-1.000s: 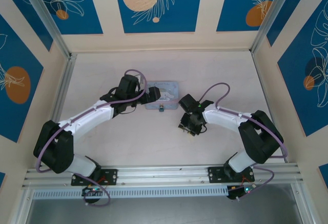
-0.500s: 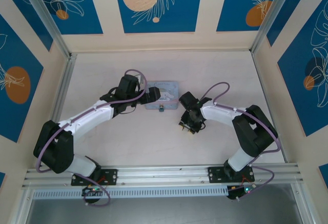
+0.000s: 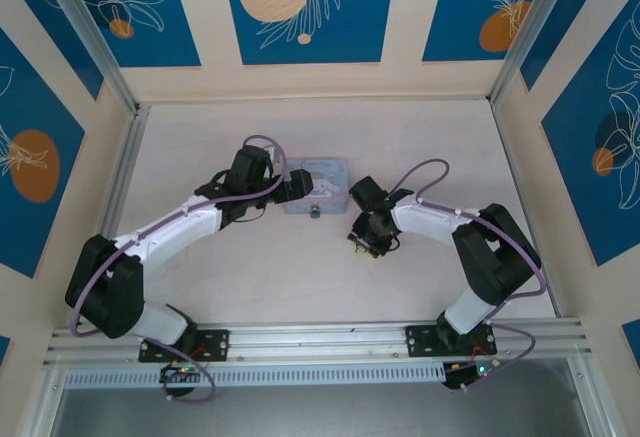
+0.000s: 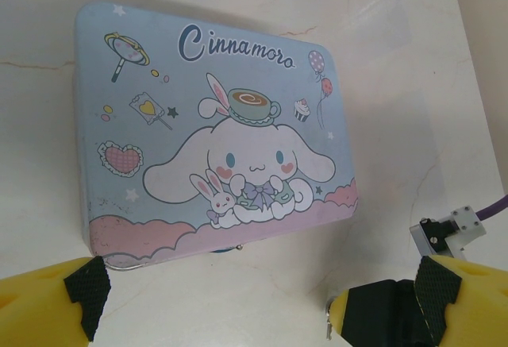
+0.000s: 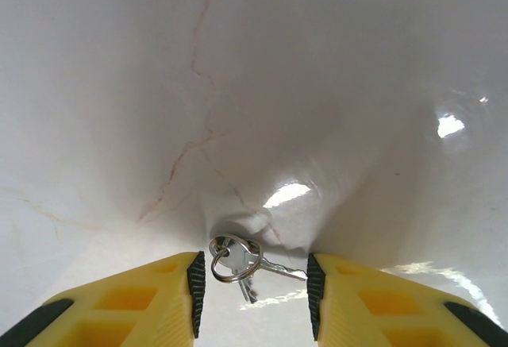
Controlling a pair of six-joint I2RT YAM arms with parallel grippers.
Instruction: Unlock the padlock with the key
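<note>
Right claw: released, my fingers astride the key on the counter.
Left claw: released, before the tin box.
Tin box: lid shut; padlock at its front edge.

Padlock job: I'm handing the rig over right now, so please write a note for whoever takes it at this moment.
Right gripper: open, one finger on each side of the key, which lies on the table. Not gripped.
Left gripper: open and holding nothing, at the near edge of the tin box.
Padlock: at the tin box's front edge, between the two arms.
Done: right gripper lined up on the key.
Left: close on the key, lift it, carry it to the padlock, insert and turn. The left gripper probably has to steady the box or lock.
</note>
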